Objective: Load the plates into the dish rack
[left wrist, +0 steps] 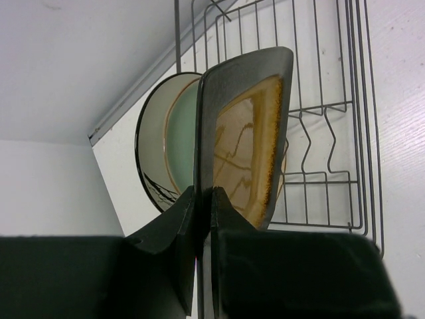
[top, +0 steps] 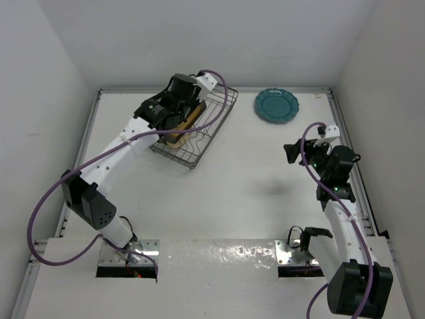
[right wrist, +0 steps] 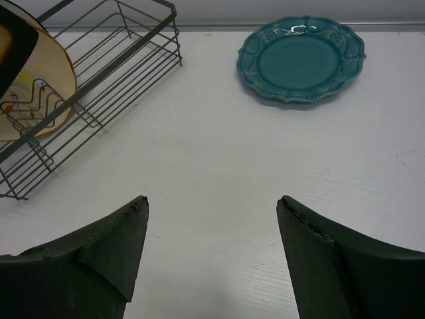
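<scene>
Left arm reaches across to the dark metal wire rectangular dish rack [top: 211,123] at the far left of the white tabletop [top: 232,193].

Left gripper [left wrist: 203,196]: fingers pinched together on the near edge of the square amber plate with dark rim [left wrist: 249,146]. The plate stands on edge, close to upright, over the rack. Whether its lower edge is seated on the wavy floor wires cannot be told from the left wrist view.

Rack contents:
- grey round plate with dark rim [left wrist: 150,143], standing on edge, outermost on the left of the left wrist view
- pale aqua round plate [left wrist: 182,129], on edge, just beside the grey one and between it and the amber plate
- cream round plate with floral marks [right wrist: 46,73], on edge at one end of the rack; in the left wrist view only a thin sliver of it shows past the amber plate's right edge
- the stretch of rack beyond the plates shows bare wires

Scalloped teal round plate [right wrist: 302,58]: flat on the table near the far edge, well apart from the rack and to its right, touched by nothing.

Right gripper [right wrist: 212,199]: fingers spread wide, holding nothing, above bare tabletop on the right side, with the teal plate beyond it
</scene>
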Tool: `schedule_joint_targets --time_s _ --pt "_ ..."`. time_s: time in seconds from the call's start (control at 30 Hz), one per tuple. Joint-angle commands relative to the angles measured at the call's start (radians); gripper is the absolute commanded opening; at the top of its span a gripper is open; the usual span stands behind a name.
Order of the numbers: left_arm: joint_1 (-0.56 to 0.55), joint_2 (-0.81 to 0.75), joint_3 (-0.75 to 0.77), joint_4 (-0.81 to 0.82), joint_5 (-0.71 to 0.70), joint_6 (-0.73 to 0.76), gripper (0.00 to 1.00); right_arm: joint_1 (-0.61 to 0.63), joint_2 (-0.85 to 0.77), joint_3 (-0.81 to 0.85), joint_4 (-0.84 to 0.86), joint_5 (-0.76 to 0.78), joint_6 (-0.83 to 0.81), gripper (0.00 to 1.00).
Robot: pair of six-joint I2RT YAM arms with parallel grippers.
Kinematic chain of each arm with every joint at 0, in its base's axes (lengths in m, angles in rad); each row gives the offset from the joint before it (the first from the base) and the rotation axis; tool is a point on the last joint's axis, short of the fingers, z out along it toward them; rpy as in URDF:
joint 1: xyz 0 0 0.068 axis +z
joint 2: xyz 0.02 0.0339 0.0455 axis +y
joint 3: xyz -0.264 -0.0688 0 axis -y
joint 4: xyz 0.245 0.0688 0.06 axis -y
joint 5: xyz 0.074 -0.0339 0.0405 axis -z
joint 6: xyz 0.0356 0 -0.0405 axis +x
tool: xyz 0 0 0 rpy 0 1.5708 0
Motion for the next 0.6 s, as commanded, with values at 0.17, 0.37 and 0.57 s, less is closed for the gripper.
schedule_joint_targets --time_s 0.17,0.37,0.57 --pt "0.001 -0.011 0.001 0.17 -0.031 0.01 0.0 0.005 -0.005 0.013 0.048 -0.022 0.005 0.76" --pt "0.001 0.02 0.017 0.176 -0.008 -0.004 0.0 0.004 0.006 0.013 0.05 -0.025 0.005 0.76" --pt "0.001 0.066 0.016 0.196 -0.028 0.004 0.0 0.005 -0.006 0.008 0.054 -0.026 0.003 0.76"
